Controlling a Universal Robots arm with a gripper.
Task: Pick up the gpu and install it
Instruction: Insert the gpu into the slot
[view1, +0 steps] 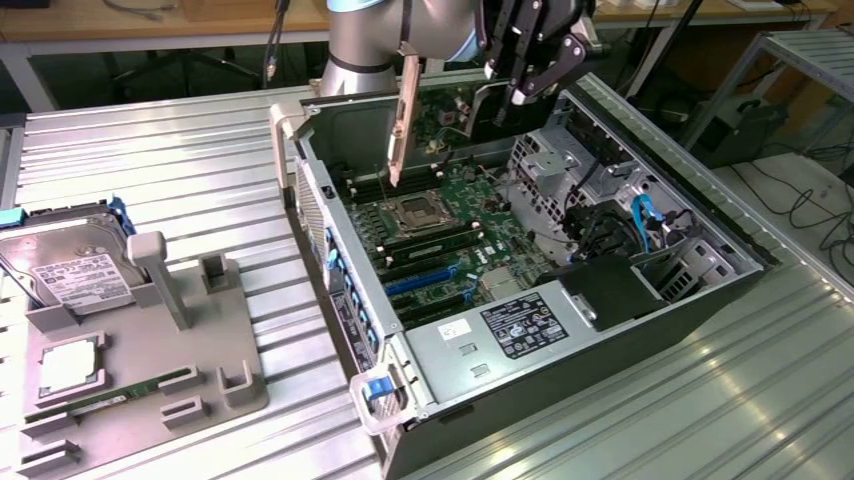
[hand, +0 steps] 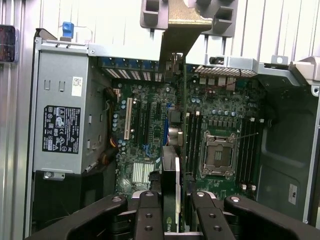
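The exterior view stands high and well away from the end effector (view1: 518, 98). It looks obliquely down across the ribbed tabletop (view1: 160, 160) and takes in the whole open computer case (view1: 310, 170). The wrist view sits just behind the end effector (hand: 176, 202), close in, and faces straight down past its fingers (hand: 149, 215) into the case. Both views share what lies below the end effector: the motherboard (view1: 461, 235) (hand: 150, 125), the CPU socket (view1: 414, 213) (hand: 218, 152) and the labelled power supply (view1: 454, 348) (hand: 65, 90).

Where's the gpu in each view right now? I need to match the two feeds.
Exterior view: gpu hangs above the open case, pale bracket vertical, held by the gripper.
Wrist view: gpu edge-on between the fingers.
Shared landmark: the CPU socket.
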